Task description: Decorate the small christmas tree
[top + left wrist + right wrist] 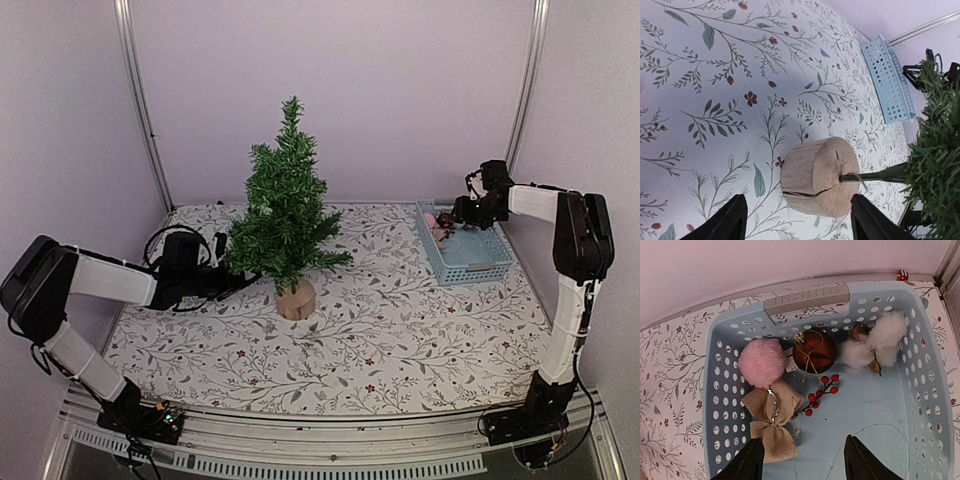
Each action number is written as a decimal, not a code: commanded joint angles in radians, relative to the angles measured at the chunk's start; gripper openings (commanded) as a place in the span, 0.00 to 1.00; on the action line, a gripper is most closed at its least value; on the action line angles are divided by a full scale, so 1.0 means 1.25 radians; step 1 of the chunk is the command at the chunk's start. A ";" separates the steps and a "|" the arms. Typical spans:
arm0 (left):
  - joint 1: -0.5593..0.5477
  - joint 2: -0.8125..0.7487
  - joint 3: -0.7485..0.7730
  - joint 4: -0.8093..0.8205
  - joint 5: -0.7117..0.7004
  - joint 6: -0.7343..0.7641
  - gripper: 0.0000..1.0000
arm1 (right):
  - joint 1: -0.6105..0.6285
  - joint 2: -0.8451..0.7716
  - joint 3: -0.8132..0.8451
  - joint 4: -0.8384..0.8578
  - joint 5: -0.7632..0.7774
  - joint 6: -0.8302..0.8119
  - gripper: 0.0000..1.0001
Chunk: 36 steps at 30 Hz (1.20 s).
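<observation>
Centre of the flower-patterned table (400,340): small christmas tree (285,215), upright, dark green and bristly, pointed at the top, trunk set in a round pale wooden stump (820,175). Stands well apart from the light blue perforated basket (480,270) at the right rear corner.

Low at the tree's left side, left gripper (238,282), level with the lowest branches and near the stump; contact with the needles impossible to judge. Fingers (732,220) spread wide, nothing between them. Stump just beyond the tips in the wrist view, not touched.

Over the basket's far end, right gripper (458,213), pointing down into it. Fingers (752,460) apart too, pinching nothing, hanging clear above the contents.

Inside the basket: pink pompom (762,362) beside a dark red ball (814,351) with a gold cord; white fluffy tuft (872,345) on the ball's other side; burlap bow (771,417) just below the pompom; sprig of red berries (820,390) between bow and ball; thin wire (875,430) looping over the bare floor.
</observation>
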 commanded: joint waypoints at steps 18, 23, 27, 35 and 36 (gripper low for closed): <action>0.029 -0.083 -0.005 -0.084 -0.049 0.037 0.71 | 0.002 0.068 0.078 0.005 -0.028 0.033 0.00; 0.038 -0.125 -0.006 -0.102 -0.065 0.043 0.71 | 0.003 -0.031 0.037 0.010 -0.027 0.018 0.00; 0.045 -0.163 -0.008 -0.119 -0.086 0.047 0.71 | 0.003 -0.108 0.020 0.001 -0.022 -0.002 0.00; 0.074 -0.267 -0.012 -0.175 -0.170 0.063 0.74 | 0.003 -0.263 0.009 0.004 -0.065 -0.027 0.00; 0.079 -0.282 -0.012 -0.180 -0.177 0.066 0.75 | 0.003 -0.279 0.010 0.009 -0.071 -0.030 0.00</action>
